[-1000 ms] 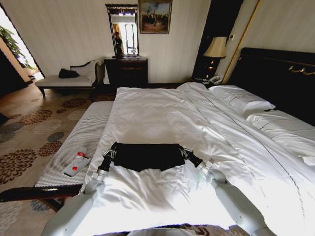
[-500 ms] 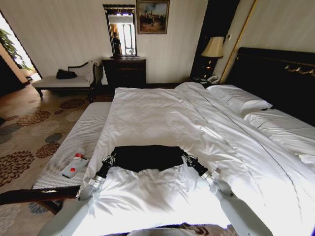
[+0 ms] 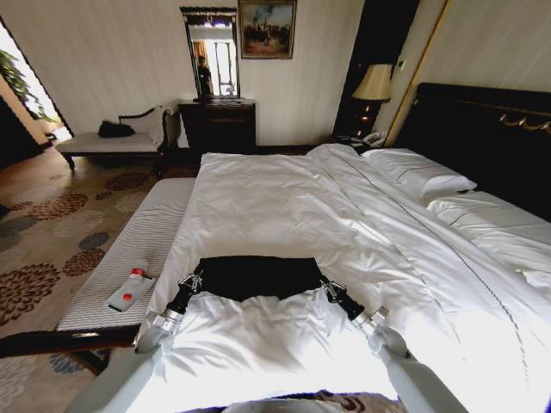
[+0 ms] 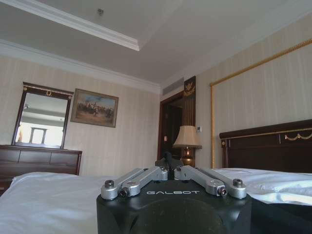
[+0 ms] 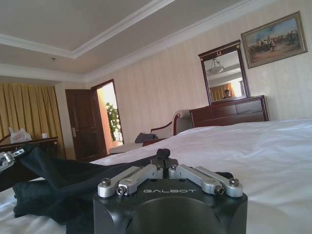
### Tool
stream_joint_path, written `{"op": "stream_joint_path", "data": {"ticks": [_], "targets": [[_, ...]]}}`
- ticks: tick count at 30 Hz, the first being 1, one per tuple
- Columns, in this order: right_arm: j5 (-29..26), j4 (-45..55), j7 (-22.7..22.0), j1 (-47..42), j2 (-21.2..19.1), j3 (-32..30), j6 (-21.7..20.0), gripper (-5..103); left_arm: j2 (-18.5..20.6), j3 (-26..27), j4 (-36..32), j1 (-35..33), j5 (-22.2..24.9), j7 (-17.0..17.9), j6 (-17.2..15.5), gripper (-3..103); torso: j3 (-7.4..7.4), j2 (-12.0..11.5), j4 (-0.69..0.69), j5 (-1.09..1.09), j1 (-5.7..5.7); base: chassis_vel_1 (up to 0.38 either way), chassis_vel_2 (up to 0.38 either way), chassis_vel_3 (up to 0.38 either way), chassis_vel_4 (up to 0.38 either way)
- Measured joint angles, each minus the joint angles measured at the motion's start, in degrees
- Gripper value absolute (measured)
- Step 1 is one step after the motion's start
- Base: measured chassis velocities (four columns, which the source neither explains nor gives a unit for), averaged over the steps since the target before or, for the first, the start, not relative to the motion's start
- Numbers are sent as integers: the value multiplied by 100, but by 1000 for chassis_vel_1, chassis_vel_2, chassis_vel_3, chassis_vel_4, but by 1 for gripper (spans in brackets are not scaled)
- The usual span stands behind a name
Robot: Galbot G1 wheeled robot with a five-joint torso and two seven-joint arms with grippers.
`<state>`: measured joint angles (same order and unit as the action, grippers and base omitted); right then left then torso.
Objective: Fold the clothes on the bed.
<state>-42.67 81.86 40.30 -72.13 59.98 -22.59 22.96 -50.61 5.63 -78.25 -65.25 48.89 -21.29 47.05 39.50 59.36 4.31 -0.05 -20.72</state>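
The clothes, a black T-shirt (image 3: 258, 275), lie stretched flat across the near part of the bed (image 3: 284, 198) on its white duvet. My left gripper (image 3: 194, 280) is shut on the shirt's left end and my right gripper (image 3: 328, 287) on its right end. In the right wrist view the right gripper (image 5: 163, 160) pinches dark cloth, and the black fabric (image 5: 63, 185) runs off to the left gripper (image 5: 5, 159). The left gripper (image 4: 170, 168) has its fingers together in the left wrist view, low over the duvet.
A grey striped bench (image 3: 129, 249) runs along the bed's left side with a red-and-white packet (image 3: 129, 292) on it. Pillows (image 3: 422, 176) and the dark headboard (image 3: 482, 129) are at the right. A dresser (image 3: 217, 125), chaise (image 3: 108, 142) and lamp (image 3: 374, 83) stand by the far wall.
Both grippers have drawn the shirt a little nearer to me along the duvet, still stretched between them. The camera shifted slightly early on.
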Motion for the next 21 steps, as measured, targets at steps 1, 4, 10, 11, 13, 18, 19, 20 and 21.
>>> {"op": "stream_joint_path", "data": {"ticks": [1, 4, 10, 11, 13, 18, 19, 20, 21], "targets": [[10, 23, -1, -31, 5, 0, 0, 0, 17, 6, -24, -17, 0, 2, -1, 1, 0, 0, 0, 2, 0, 0, 0, 0, 0], [53, 46, -2, -87, 19, 1, 1, 0, 32, 21, -45, -51, -1, 4, -1, 1, 0, 0, 3, 3, 0, 0, 0, 0, 0], [33, 56, -1, -153, 2, -21, 12, 0, 70, 39, -61, -100, -2, 6, -1, 1, -1, 0, 4, 1, 0, 0, 0, 0, 0], [23, 56, -1, -154, -8, -25, 12, 0, 74, 40, -62, -102, -3, 6, -1, 1, -1, 0, 4, 0, 0, 0, 0, 0, 0], [-113, 45, -2, -147, -52, -38, 11, 0, 104, 40, -88, -122, -9, 3, -1, 1, -1, 0, 4, 0, 0, 0, 0, 0, 0], [-300, -35, -11, -66, -123, -39, -10, 0, 168, 40, -126, -146, -23, -25, -1, 1, -1, 1, 3, 1, 0, 0, 0, 0, 0], [-313, -42, -13, -50, -133, -38, -16, 0, 179, 40, -129, -151, -25, -33, -1, 1, -1, 2, 4, 2, 0, 0, 0, 0, 0], [-313, -42, -13, -50, -133, -38, -16, 0, 179, 40, -129, -151, -25, -33, -1, 1, -1, 2, 4, 2, 0, 0, 0, 0, 0], [-351, -60, -27, -7, -147, -29, -31, 0, 206, 46, -139, -164, -27, -62, -1, 1, -1, 2, 3, 3, 0, 0, 0, 0, 0]]}}
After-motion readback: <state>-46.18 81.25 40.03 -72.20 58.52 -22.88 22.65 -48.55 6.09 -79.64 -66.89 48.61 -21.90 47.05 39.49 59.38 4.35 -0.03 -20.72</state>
